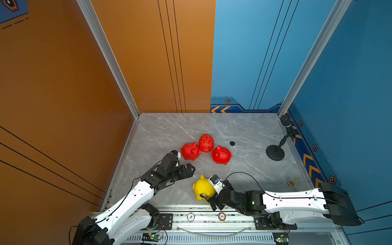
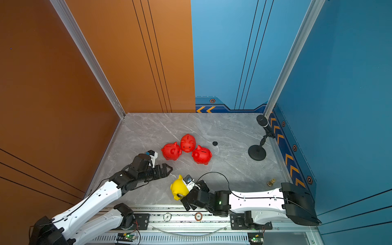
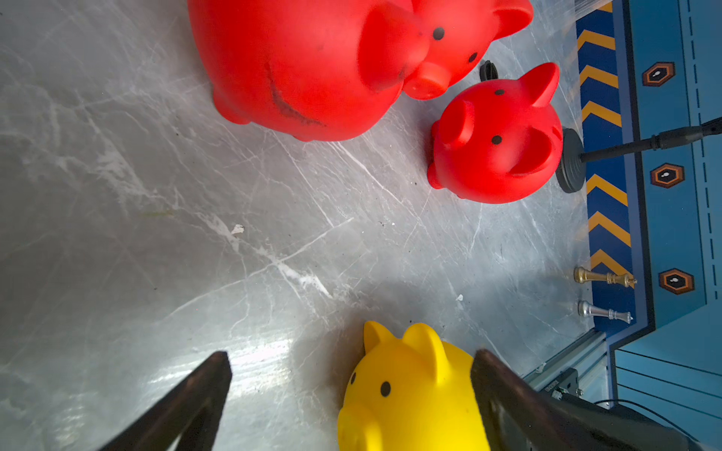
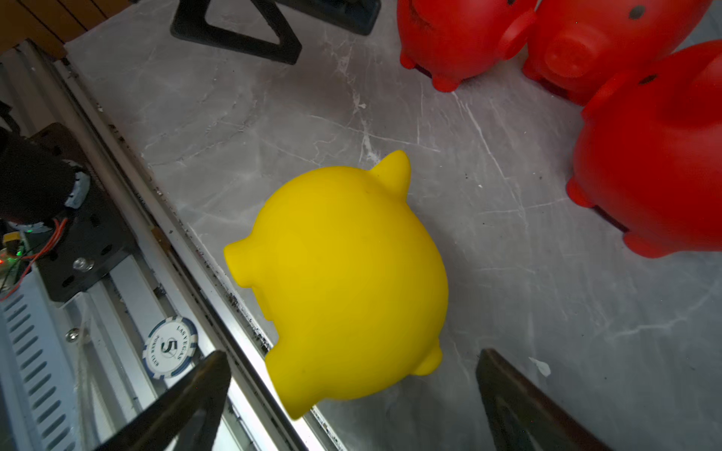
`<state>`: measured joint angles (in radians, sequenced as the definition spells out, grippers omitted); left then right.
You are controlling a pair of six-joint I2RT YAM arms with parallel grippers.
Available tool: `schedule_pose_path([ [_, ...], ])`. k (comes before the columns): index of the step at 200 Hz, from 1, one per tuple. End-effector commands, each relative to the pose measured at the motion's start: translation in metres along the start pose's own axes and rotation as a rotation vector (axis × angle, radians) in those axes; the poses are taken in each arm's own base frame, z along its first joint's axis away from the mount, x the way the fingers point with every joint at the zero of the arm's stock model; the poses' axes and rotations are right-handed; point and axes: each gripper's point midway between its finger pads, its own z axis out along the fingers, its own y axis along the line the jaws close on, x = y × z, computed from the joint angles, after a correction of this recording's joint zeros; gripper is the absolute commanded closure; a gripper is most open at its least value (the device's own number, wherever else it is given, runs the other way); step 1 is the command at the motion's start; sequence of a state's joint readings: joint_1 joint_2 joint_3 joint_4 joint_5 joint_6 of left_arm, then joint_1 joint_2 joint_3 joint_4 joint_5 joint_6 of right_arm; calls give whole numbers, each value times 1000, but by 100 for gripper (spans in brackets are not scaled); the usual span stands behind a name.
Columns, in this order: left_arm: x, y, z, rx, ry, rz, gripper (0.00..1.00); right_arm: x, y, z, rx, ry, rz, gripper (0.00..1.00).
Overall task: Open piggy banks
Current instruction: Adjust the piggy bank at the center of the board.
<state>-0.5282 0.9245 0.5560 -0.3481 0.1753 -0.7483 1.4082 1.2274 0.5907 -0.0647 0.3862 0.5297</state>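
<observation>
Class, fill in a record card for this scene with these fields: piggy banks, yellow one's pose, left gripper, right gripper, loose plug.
piggy banks: three red piggy banks standing clustered in the middle of the table; one yellow piggy bank near its front edge
yellow one's pose: tipped on its side
left gripper: open, empty, between the red cluster and the yellow one
right gripper: open, jaws either side of the yellow piggy bank, not closed on it
loose plug: black plug on the table beside the red cluster

3 glossy red plastic pig-shaped banks (image 1: 206,143) stand upright, huddled touching, approx. mid-table (image 1: 250,131), w/ 1 glossy yellow plastic pig bank (image 1: 203,187) tipped on its side nr front edge, apart.
</observation>
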Motion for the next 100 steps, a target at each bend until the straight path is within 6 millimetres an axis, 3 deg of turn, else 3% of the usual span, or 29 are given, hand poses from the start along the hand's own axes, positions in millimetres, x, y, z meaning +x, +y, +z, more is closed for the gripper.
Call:
schedule_pose_path([
  [1,-10,-3,-8,-1,-34,17,2,-7,-15,10,83,-58,111,0],
  [66,-5,5,-11,-22,-29,6,2,-4,-48,38,144,-21,151,0],
  [100,-7,7,-14,-26,-34,0,2,-2,-62,43,170,1,155,0],
])
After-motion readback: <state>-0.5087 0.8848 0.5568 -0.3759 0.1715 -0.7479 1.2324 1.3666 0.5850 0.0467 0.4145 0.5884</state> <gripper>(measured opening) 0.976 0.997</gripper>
